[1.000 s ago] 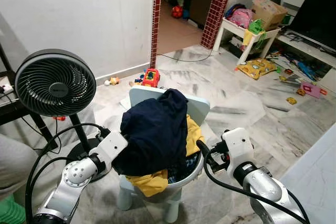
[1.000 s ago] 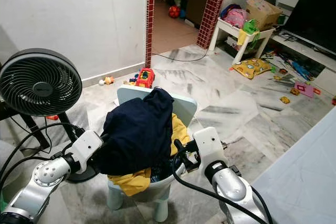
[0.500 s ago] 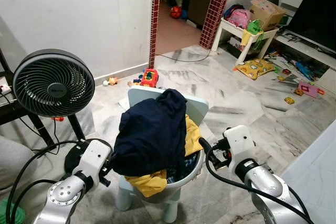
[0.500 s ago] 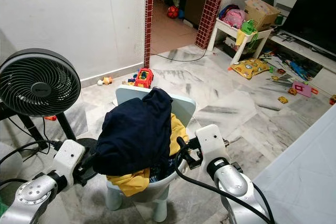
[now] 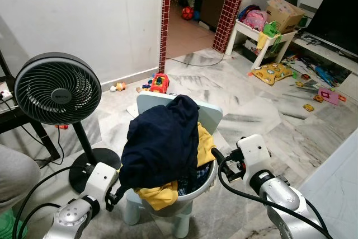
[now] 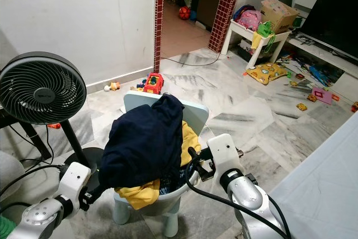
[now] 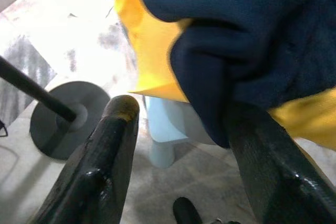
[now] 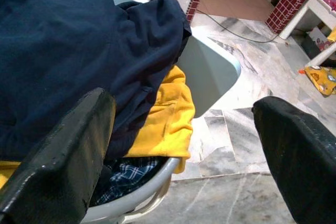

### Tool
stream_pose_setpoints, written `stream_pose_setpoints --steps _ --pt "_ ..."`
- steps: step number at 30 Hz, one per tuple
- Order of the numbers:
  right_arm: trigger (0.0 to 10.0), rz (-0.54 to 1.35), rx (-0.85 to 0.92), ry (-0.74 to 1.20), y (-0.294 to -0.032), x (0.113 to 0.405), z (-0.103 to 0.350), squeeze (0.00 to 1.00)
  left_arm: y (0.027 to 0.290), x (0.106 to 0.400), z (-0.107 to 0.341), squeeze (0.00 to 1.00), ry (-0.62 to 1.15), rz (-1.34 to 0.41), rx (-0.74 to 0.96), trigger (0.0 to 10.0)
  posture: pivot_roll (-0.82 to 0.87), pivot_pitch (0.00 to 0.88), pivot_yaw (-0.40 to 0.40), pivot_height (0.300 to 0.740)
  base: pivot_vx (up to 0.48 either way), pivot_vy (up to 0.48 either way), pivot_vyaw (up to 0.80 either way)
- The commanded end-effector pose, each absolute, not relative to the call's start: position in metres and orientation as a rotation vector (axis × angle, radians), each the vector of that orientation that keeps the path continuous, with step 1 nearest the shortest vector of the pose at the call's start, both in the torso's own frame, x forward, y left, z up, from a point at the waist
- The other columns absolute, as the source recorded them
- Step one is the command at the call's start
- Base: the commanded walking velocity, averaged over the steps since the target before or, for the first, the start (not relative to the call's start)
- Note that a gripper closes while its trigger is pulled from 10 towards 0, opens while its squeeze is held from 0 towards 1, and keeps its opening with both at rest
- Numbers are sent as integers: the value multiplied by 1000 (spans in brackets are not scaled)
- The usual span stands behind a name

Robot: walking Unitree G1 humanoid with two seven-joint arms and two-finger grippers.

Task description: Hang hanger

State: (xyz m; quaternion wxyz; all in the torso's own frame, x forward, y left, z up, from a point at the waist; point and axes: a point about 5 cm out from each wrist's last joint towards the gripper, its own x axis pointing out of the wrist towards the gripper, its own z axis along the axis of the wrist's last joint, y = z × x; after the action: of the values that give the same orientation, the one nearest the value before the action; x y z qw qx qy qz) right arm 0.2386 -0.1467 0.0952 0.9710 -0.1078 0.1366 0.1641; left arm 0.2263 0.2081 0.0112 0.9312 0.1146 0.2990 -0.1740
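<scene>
Flanking the clothes pile (image 5: 165, 144): left gripper (image 5: 118, 190), right gripper (image 5: 216, 155), both spread

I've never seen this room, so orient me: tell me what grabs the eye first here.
A heap of clothes, a dark navy garment over a yellow garment, is piled on a small pale blue chair in the middle of the marble floor. The left gripper and right gripper flank it, both open. A black standing fan stands to the robot's left.

Even indoor light, head views sharp; near my left gripper (image 7: 178, 145) the floor (image 7: 79, 19) glares white and blurs.
</scene>
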Motion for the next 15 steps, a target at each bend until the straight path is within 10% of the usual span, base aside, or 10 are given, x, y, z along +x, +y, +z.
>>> stream_pose_setpoints --steps 1,4,6,7,15 --pt "10000 328 -228 268 -149 240 97 0 210 231 8 1000 612 -353 249 10000 129 0 -116 740 0 0 0" --pt "10000 329 -229 271 -149 239 97 0 213 236 6 1000 611 -345 261 10000 125 0 -117 740 0 0 0" --pt "10000 328 -231 273 -149 238 96 0 213 238 6 831 600 -348 279 10000 125 0 -117 740 0 0 0" --pt "10000 328 -232 273 -149 238 96 0 212 239 6 0 592 -351 288 10000 124 0 -117 740 0 0 0" --pt "10000 323 -238 265 -150 239 98 0 202 252 10 0 529 -380 343 8745 113 0 -119 740 0 0 0"
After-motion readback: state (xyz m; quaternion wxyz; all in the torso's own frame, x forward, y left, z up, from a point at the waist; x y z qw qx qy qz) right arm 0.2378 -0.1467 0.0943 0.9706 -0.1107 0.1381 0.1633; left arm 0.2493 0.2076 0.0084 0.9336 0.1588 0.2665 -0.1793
